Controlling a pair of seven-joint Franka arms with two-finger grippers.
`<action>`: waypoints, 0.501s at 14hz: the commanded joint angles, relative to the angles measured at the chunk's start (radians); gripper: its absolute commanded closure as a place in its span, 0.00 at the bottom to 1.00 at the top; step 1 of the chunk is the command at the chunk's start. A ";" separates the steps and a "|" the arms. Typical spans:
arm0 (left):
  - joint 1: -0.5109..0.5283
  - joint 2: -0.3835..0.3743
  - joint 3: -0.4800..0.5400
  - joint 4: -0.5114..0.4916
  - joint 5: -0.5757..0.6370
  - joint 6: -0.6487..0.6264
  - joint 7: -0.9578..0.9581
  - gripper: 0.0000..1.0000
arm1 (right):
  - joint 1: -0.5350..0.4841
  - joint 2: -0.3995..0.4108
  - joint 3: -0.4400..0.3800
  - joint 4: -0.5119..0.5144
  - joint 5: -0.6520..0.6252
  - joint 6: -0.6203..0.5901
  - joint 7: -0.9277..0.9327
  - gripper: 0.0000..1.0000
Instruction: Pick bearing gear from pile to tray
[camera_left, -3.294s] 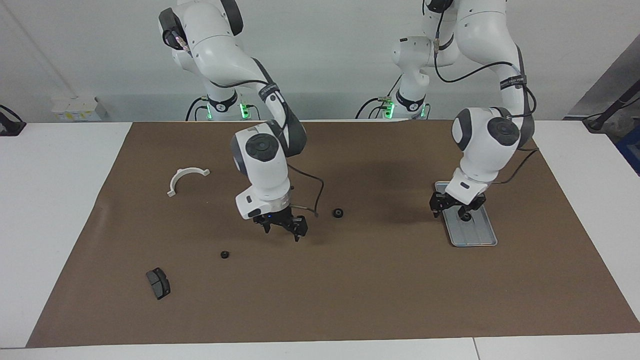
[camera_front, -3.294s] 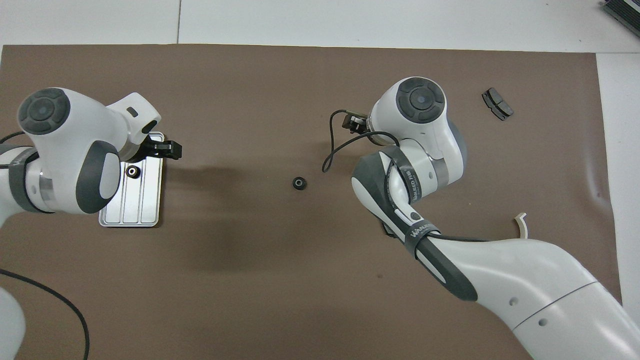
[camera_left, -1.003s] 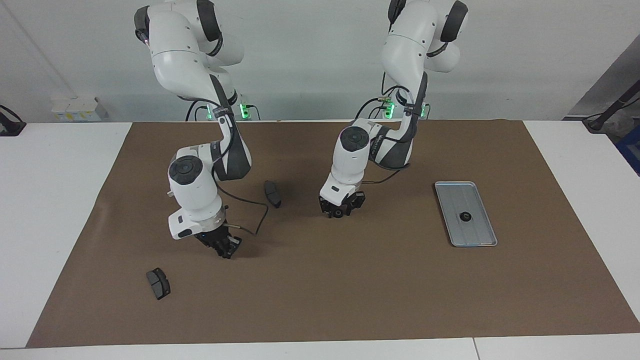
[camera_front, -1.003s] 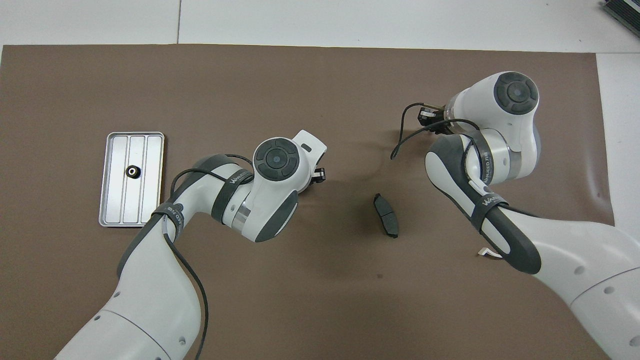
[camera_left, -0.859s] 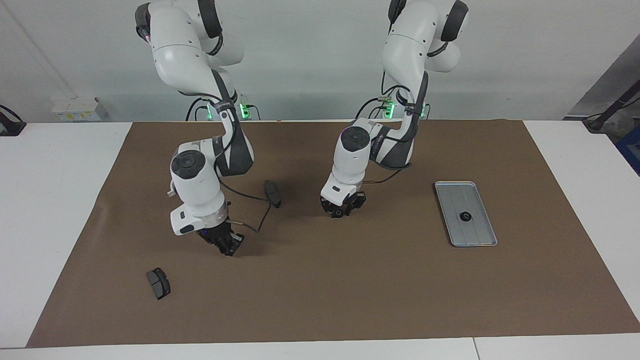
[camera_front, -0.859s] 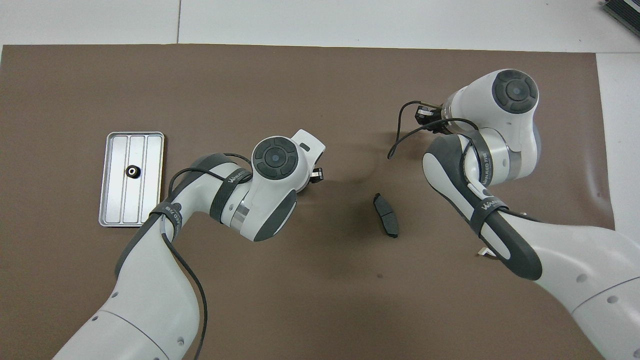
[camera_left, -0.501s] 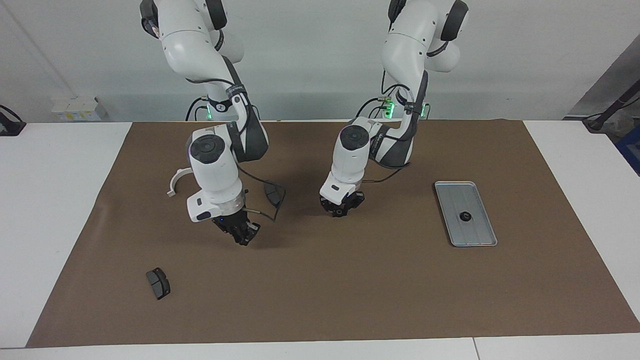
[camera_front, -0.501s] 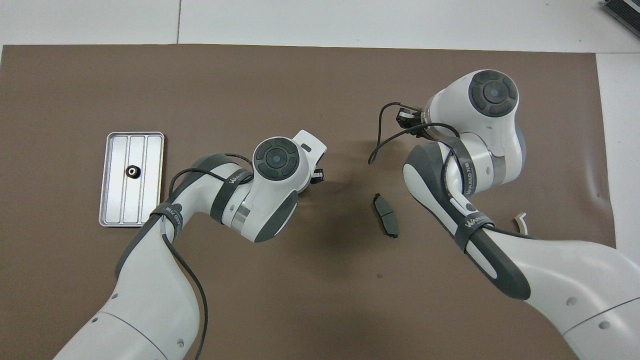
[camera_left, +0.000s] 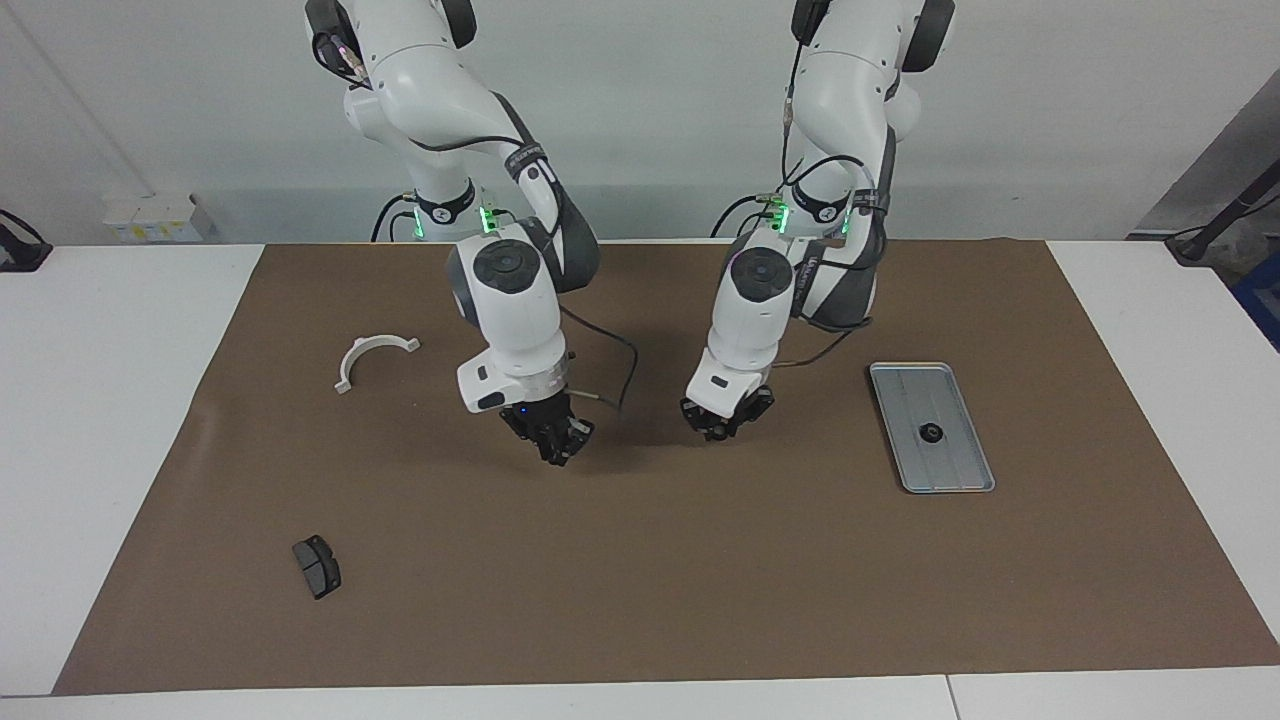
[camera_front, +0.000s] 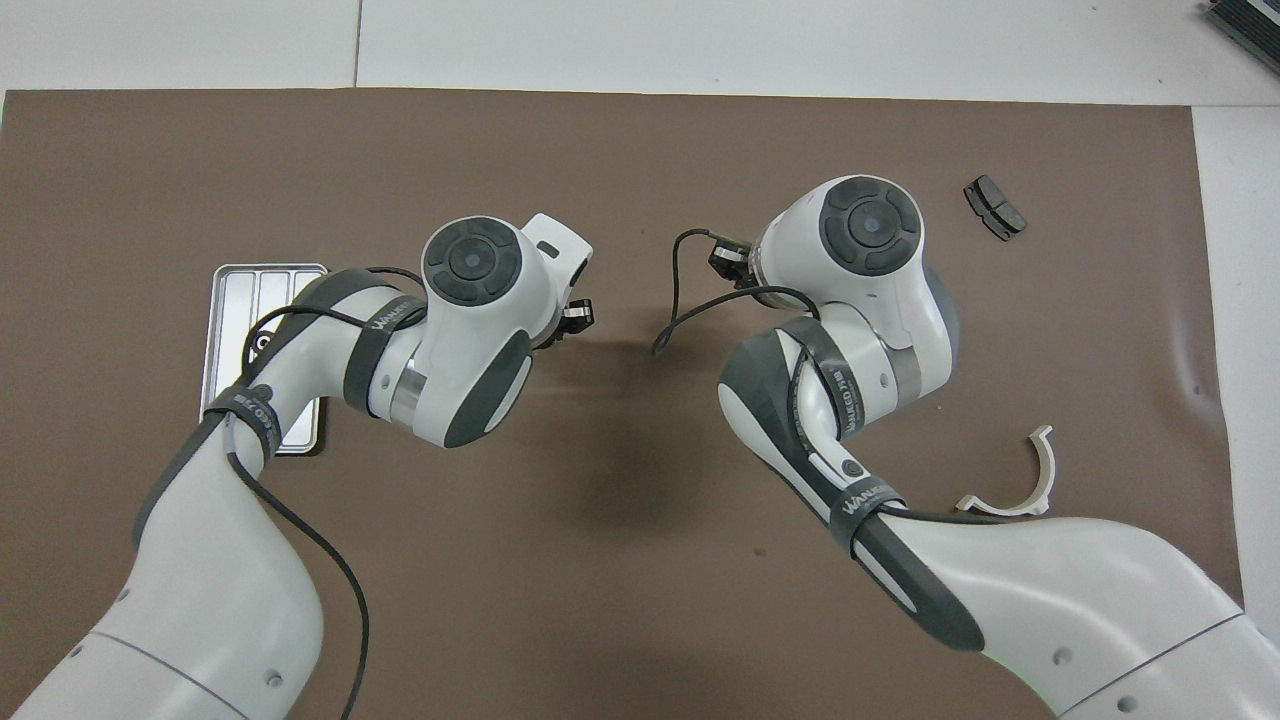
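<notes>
Though lying nearest the robots, of no use to the coming move: white half-ring (camera_left: 375, 358), flat on the brown mat (camera_left: 700, 600) toward the right arm's end.

Farther out, over the middle of the mat, hanging low: left gripper (camera_left: 722, 428), fingertips drawn narrow on a small dark lump, judged to be a bearing gear (camera_left: 718, 434). Beside it, toward the right arm's end, raised a little: right gripper (camera_left: 553, 443), fingertips a little apart; cannot tell whether anything small is pinched there. No loose gear seen anywhere on the mat.

From the left gripper, toward the left arm's end of the table and well apart: tray (camera_left: 975, 470), long axis and ribs running away from the robots. Clearly closer to the left gripper than to the right one, so best served by the left arm: probably a sideways carry with no turn of the wrist, then a release above the ribbed floor. Partly covered by the left arm in the overhead view. Inside, about mid-floor: one black gear in the tray (camera_left: 931, 432), nothing else. Worth aiming clear of that one.

Farthest out, toward the right arm's end: dark brake pad (camera_left: 316, 566), alone.
</notes>
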 joint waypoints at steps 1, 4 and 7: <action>0.082 -0.074 -0.003 -0.020 -0.008 -0.134 0.175 0.90 | 0.075 -0.005 0.003 -0.010 -0.001 0.000 0.082 1.00; 0.208 -0.140 -0.003 -0.071 -0.008 -0.202 0.405 0.90 | 0.170 0.032 0.001 0.013 -0.013 0.000 0.184 1.00; 0.347 -0.211 -0.003 -0.169 -0.009 -0.193 0.652 0.90 | 0.233 0.047 0.001 0.007 -0.015 -0.003 0.241 1.00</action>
